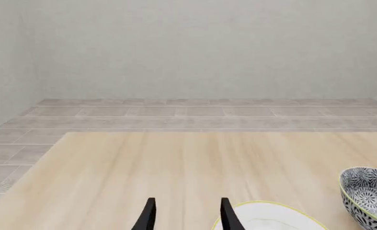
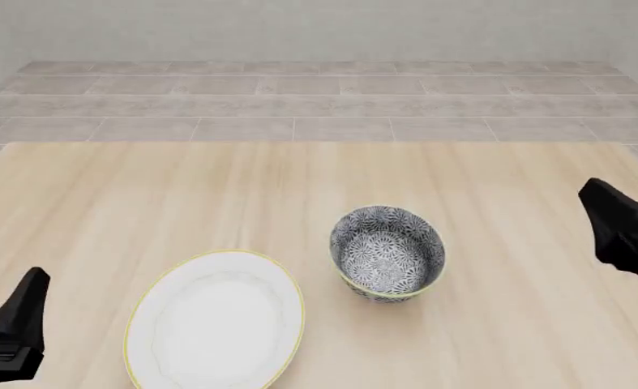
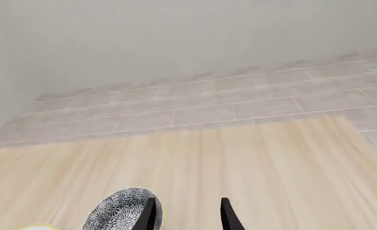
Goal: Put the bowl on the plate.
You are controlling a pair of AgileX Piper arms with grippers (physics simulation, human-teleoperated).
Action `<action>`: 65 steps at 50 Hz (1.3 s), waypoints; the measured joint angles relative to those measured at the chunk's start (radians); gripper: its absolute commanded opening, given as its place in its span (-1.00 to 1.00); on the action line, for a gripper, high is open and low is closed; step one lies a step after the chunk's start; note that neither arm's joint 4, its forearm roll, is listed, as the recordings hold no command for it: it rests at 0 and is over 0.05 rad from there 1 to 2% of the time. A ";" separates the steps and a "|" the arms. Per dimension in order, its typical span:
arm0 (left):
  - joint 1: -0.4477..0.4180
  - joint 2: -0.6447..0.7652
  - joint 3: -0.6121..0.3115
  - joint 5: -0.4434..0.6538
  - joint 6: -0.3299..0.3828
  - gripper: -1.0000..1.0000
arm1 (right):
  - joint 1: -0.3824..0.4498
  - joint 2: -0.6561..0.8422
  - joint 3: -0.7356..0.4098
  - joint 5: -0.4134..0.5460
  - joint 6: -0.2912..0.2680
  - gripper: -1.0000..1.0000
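Note:
The bowl [image 2: 388, 253], dark grey and white floral with a thin yellow rim, stands upright on the wooden table [image 2: 134, 211] near its middle. Just left of it and nearer to me lies the plate [image 2: 215, 320], plain white with a yellow-gold rim; the two are apart. My left gripper [image 1: 187, 218] is open, with the plate's edge [image 1: 271, 218] beside one finger and the bowl [image 1: 369, 194] farther off. My right gripper [image 3: 187, 215] is open too, the bowl [image 3: 119, 211] beside its finger. In the front view the left arm [image 2: 10, 328] sits at the near left, the right arm [image 2: 625, 231] at the right.
The light wooden table ends at a far edge [image 2: 319, 143], beyond which a grey tiled floor [image 2: 319, 97] runs to a pale wall. Besides the bowl and plate, nothing else rests on the table.

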 measured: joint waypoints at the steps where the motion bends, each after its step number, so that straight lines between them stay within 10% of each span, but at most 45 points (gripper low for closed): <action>1: 0.000 0.000 0.000 0.000 0.000 1.00 | -0.001 0.015 -0.014 0.006 0.001 1.00; 13: 0.000 0.000 0.000 0.000 0.000 1.00 | 0.064 0.236 -0.216 0.102 -0.097 1.00; 31: 0.000 0.000 0.000 0.000 0.000 1.00 | 0.203 0.475 -0.403 0.194 -0.102 1.00; 65: 0.000 0.000 0.000 0.000 0.000 1.00 | 0.262 0.733 -0.408 0.152 -0.047 1.00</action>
